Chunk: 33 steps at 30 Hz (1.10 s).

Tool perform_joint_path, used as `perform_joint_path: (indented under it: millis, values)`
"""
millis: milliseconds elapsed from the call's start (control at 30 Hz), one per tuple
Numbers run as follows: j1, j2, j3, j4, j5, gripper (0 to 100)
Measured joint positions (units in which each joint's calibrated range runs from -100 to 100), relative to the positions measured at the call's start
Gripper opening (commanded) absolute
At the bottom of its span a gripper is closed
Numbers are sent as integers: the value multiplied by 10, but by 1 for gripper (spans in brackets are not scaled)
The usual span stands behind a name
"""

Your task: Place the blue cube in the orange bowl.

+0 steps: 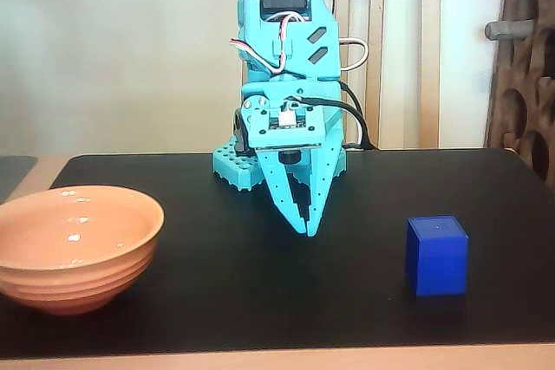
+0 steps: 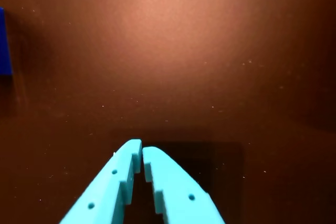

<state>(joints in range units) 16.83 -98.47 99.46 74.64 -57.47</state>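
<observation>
The blue cube (image 1: pixel 436 256) stands on the black table at the right in the fixed view; only a sliver of the blue cube (image 2: pixel 4 40) shows at the left edge of the wrist view. At the left of the fixed view sits the orange bowl (image 1: pixel 69 247), ridged outside and with nothing in it. My turquoise gripper (image 1: pixel 307 228) points down at the table's middle, between the two, its fingertips together and holding nothing. In the wrist view the gripper (image 2: pixel 142 150) is shut over bare dark surface.
The black table top (image 1: pixel 260 301) ends in a light wooden front edge. The arm's turquoise base (image 1: pixel 238 166) stands at the back centre. Behind it are a pale wall and wooden slats, with a brown board with holes and a peg at the right.
</observation>
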Motion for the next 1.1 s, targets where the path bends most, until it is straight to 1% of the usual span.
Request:
perform_joint_path:
  millis: [1000, 1100]
  values:
    - [4, 0, 0, 0, 0, 0]
    - [18, 0, 0, 0, 0, 0]
